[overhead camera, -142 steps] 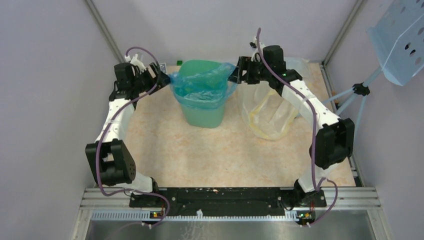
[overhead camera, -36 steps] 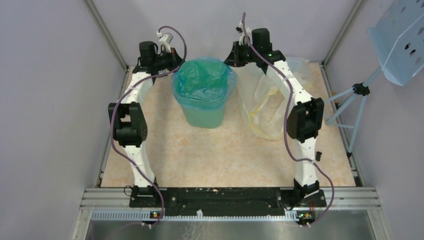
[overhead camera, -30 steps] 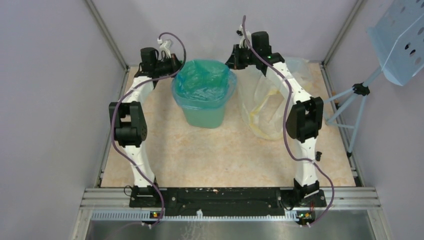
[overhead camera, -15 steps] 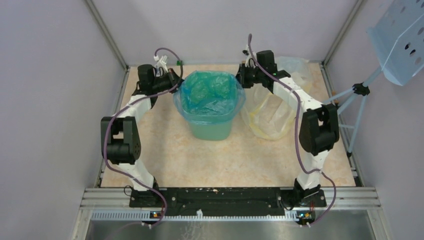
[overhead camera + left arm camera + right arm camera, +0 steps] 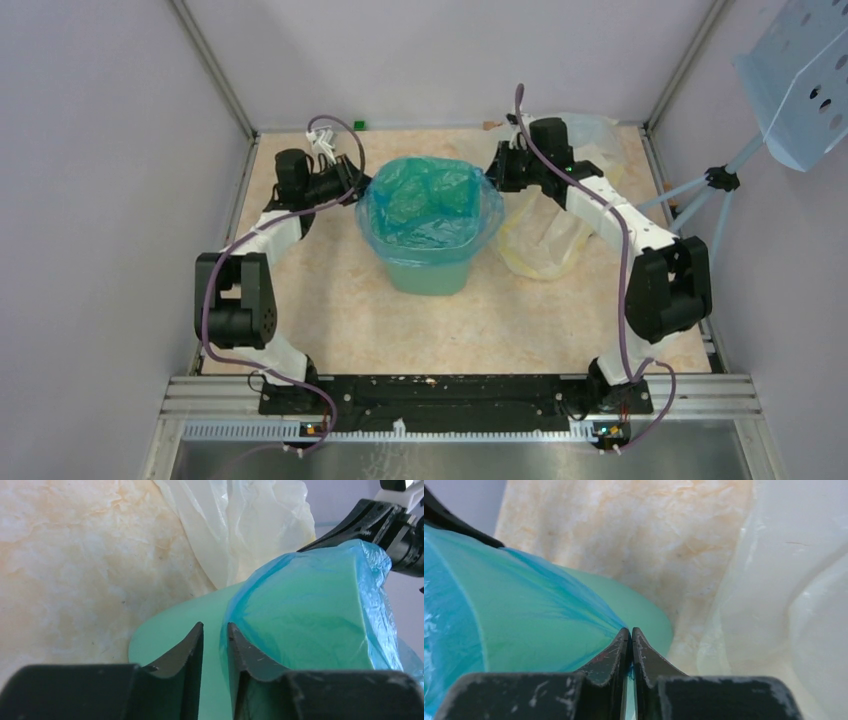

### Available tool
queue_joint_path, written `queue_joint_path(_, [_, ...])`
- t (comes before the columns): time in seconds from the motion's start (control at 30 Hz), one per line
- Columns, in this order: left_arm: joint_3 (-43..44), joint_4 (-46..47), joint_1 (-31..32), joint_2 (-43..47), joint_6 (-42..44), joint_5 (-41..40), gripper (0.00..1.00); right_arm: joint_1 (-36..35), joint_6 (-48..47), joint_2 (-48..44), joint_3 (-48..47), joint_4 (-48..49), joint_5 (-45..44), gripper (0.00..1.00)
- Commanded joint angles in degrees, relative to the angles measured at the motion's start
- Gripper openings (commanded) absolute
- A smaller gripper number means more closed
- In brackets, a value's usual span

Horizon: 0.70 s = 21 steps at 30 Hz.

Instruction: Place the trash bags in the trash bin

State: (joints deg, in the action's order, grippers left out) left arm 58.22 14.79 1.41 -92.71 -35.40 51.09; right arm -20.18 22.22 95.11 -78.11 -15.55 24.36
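Left wrist view shows the left gripper (image 5: 215,625) with its jaws a narrow slot apart. Green wall is visible through the gap and no film is clearly caught there, though the hem of the blue bag (image 5: 300,615) lies right at the inner face of one finger. On the other side the right gripper (image 5: 630,629) is pressed closed, with a sliver of blue film pinched at its tips and pulled taut from there. Between the two, the bag sits in the green bin (image 5: 430,275), its mouth folded down over the rim and its middle puffed up inside. The bin stands upright on the table (image 5: 330,320) between the two wrists, and a clear bag (image 5: 548,240) lies just beside it on the right arm's side. The step appears to be the end of lining: the cuff is seated and the left side looks released. Next, the right jaws need to part too, and both arms should draw outward without snagging the thin film or dragging the cuff off the rim.
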Motion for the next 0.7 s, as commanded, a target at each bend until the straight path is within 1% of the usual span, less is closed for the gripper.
queue_joint_path(0.0, [-0.4,0.3,-1.0,2.7,1.6,-3.6,0.36,1.0,-4.0,0.8,-5.3,-4.3,-9.9,0.1])
queue_joint_path(0.07, [-1.0,1.2,-3.6,2.9,0.6,-3.0,0.44,2.0,-5.1,2.2,-8.0,-6.9,-11.4,0.14])
queue_joint_path(0.13, [-1.1,1.0,-5.3,4.0,0.1,-2.9,0.49,3.4,-5.4,2.3,-9.6,-8.1,-10.8,0.2])
queue_joint_path(0.2, [-1.0,-0.2,-6.7,5.8,0.4,-3.7,0.53,4.3,-5.6,1.2,-10.4,-8.6,-10.6,0.29])
queue_joint_path(0.27, [-1.3,-2.1,-8.0,8.5,0.9,-5.2,0.57,4.5,-5.9,-0.9,-10.8,-9.2,-11.3,0.42])
queue_joint_path(0.33, [-2.5,-3.7,-8.9,11.9,1.1,-7.6,0.65,4.6,-5.6,-3.2,-9.8,-9.1,-11.0,0.48])
queue_joint_path(0.4, [-5.0,-4.5,-9.3,15.9,0.4,-10.3,0.74,4.7,-4.5,-6.1,-7.5,-8.1,-10.1,0.52])
queue_joint_path(0.43, [-7.3,-4.7,-9.3,18.0,-0.5,-11.4,0.76,4.8,-3.8,-7.8,-5.7,-7.3,-9.7,0.54])
queue_joint_path(0.53, [-13.6,-2.8,-9.4,24.0,-4.4,-11.5,0.79,5.8,-0.8,-13.4,2.3,-4.0,-8.1,0.61])
queue_joint_path(0.67, [-20.3,2.0,-9.3,29.3,-10.1,-7.7,0.8,6.7,2.3,-19.4,9.7,-0.6,-4.7,0.71])
